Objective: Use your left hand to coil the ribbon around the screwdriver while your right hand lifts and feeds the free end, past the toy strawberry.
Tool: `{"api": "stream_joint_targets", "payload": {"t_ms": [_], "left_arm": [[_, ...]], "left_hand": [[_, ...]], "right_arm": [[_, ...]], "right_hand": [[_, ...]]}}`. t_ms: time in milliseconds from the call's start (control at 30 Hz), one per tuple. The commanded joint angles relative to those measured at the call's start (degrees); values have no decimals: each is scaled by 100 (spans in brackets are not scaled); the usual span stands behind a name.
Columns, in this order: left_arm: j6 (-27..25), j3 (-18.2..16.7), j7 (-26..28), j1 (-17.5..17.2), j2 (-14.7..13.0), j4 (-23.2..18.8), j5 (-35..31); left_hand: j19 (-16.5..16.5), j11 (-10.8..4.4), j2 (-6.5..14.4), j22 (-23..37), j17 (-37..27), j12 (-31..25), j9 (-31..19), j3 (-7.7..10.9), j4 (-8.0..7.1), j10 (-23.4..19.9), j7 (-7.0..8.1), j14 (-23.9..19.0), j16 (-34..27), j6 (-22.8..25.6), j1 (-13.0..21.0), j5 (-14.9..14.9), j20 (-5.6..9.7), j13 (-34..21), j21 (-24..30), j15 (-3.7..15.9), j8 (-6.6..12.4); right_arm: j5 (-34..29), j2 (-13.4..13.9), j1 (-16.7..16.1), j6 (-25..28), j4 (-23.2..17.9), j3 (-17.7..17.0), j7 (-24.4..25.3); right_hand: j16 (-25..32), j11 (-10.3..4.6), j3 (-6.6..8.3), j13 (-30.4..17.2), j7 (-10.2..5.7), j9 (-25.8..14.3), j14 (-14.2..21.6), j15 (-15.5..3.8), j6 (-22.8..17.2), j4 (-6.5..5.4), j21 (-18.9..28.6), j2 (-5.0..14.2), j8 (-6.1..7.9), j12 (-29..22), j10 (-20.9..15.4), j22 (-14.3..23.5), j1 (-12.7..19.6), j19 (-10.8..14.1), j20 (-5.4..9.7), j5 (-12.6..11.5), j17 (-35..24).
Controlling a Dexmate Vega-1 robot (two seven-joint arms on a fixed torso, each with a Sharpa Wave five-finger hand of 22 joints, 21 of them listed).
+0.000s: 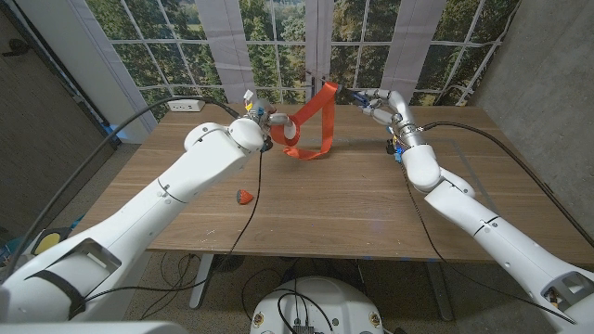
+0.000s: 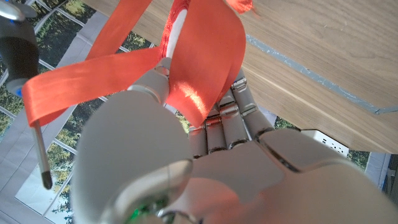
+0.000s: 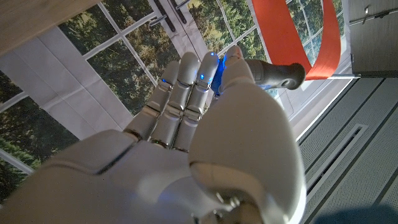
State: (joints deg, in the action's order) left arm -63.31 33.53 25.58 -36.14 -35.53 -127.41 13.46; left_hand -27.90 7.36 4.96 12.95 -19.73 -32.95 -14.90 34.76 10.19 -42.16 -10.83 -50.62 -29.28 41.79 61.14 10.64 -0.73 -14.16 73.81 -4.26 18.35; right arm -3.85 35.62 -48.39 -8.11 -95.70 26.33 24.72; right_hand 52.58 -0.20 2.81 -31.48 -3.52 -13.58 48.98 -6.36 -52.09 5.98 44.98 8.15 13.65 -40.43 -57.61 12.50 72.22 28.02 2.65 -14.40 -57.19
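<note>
Toy strawberry [image 1: 244,196] lies on the table [image 1: 353,204] at seven o'clock from the ribbon [image 1: 311,125], nearest the front edge. Left hand [image 1: 269,125], at the ribbon's nine o'clock, grips its looped coils. Right hand [image 1: 376,104], at two o'clock, holds the screwdriver [image 3: 273,73], with the ribbon's raised end against it.

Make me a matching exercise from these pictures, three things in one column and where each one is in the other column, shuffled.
Things:
1. ribbon
2. screwdriver
3. toy strawberry

Places:
A. lying on the table beside the left arm
B. held in the right hand
C. gripped by the left hand, looped in the air

Pairs: 1-C, 2-B, 3-A
</note>
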Motion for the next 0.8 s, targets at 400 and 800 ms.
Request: {"api": "stream_joint_targets", "payload": {"t_ms": [400,800], "left_arm": [[614,-375,1312,-331,556,246,-435],[843,-357,1256,-151,584,367,-566]], "left_hand": [[32,-1295,457,-54,-315,-145,-97,176,-55,-1395,664,-1187,-31,1067,463,34,12,-1249,119,1455,-4],[49,-1288,450,-99,-306,-117,-85,169,-51,-1405,671,-1193,-17,1095,470,33,18,-1247,178,1460,-34]], "right_arm": [[-158,-12,-45,-130,74,3,-96],[-388,100,-94,-303,-42,95,-173]], "right_hand": [[-24,-22,44,-13,290,-458,3,-588,-1465,-55,136,129,15,26,2,-22,-91,-44,112,-29,-45],[-47,-23,44,-16,277,-458,2,-580,-1462,-62,190,119,-5,40,2,-38,-100,-90,123,-28,-51]]}}
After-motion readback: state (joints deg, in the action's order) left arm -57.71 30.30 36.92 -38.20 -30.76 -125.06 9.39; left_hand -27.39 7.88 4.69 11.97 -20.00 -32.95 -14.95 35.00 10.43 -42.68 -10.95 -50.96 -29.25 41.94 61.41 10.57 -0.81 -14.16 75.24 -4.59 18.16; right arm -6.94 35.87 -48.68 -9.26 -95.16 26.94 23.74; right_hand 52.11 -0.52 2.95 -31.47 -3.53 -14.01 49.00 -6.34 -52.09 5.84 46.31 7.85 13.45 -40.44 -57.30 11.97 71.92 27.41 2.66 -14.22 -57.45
